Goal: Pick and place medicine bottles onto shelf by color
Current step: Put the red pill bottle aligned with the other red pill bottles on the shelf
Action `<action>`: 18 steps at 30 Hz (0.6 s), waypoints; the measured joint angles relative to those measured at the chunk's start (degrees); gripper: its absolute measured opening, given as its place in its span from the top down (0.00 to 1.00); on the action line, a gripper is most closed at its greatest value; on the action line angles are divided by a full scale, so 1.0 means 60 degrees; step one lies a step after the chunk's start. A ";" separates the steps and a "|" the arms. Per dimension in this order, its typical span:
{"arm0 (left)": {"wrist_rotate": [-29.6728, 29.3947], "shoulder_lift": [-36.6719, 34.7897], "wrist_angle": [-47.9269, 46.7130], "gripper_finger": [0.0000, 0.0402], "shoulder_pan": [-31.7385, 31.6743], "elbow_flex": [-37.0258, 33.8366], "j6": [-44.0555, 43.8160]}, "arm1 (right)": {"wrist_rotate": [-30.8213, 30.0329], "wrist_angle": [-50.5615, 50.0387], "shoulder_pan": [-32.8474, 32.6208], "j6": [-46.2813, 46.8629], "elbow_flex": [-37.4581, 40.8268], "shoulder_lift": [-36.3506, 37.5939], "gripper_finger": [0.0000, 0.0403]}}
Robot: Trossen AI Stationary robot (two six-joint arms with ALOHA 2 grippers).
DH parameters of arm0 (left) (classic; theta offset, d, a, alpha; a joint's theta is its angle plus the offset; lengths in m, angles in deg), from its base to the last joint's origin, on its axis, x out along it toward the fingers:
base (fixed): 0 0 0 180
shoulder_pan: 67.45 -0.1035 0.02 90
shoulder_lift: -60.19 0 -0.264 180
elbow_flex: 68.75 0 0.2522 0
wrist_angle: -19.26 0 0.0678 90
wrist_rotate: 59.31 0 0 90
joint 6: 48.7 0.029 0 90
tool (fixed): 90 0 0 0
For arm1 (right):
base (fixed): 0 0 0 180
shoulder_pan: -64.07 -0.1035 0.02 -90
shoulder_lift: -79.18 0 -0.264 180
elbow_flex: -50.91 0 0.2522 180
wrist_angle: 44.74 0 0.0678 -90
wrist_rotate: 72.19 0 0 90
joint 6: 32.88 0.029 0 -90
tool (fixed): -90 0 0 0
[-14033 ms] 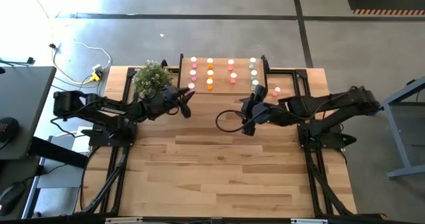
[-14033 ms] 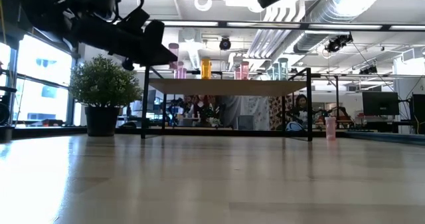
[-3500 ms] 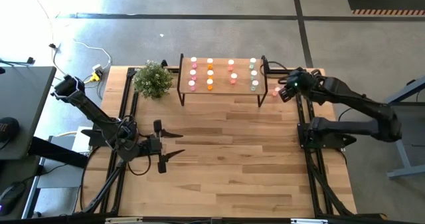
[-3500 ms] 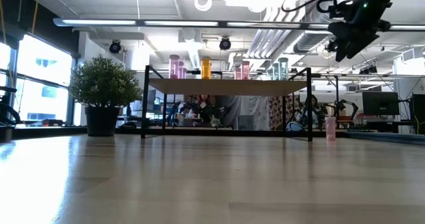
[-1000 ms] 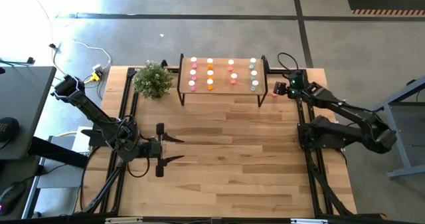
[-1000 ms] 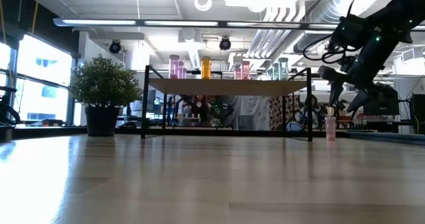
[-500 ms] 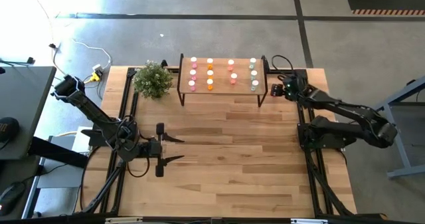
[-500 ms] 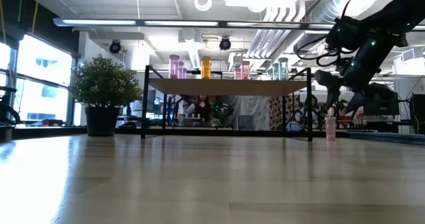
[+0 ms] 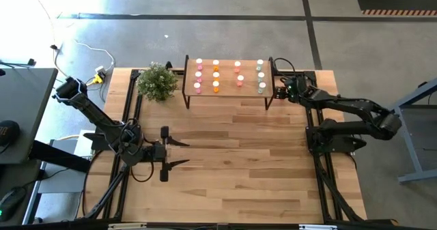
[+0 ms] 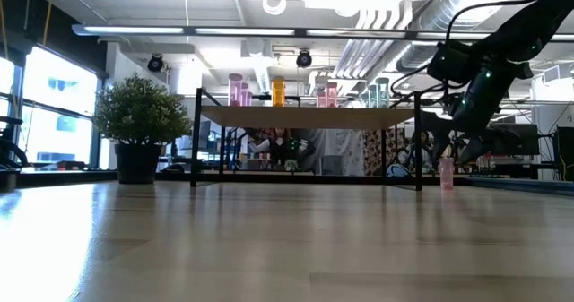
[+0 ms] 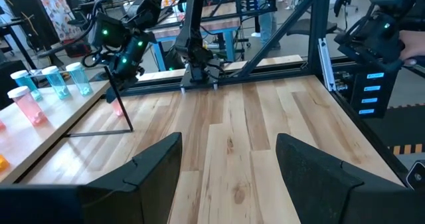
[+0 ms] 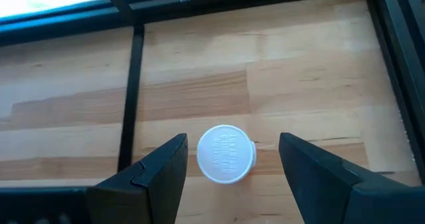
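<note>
On the table (image 9: 225,155), the right hand (image 12: 229,167) straddles a white-capped bottle (image 12: 226,153).

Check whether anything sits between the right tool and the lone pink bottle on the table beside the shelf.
Nothing visible does. The right tool hangs open directly above the pink bottle, whose white cap shows between the two fingers with bare wood around it. The shelf leg stands off to one side, outside the fingers.

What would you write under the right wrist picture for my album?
The right pincer hangs open over a white-capped bottle on the table.
</note>
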 joint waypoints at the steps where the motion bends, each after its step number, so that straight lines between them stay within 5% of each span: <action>1: 0.0000 0.0000 0.0000 0.42 0.0000 0.0001 0.0000 | -0.0022 0.0008 -0.0002 -0.0007 0.0000 -0.0068 0.43; 18: 0.0000 0.0000 0.0015 0.42 0.0003 0.0001 -0.0033 | -0.0338 0.0155 -0.0004 -0.0262 0.0000 -0.0600 0.48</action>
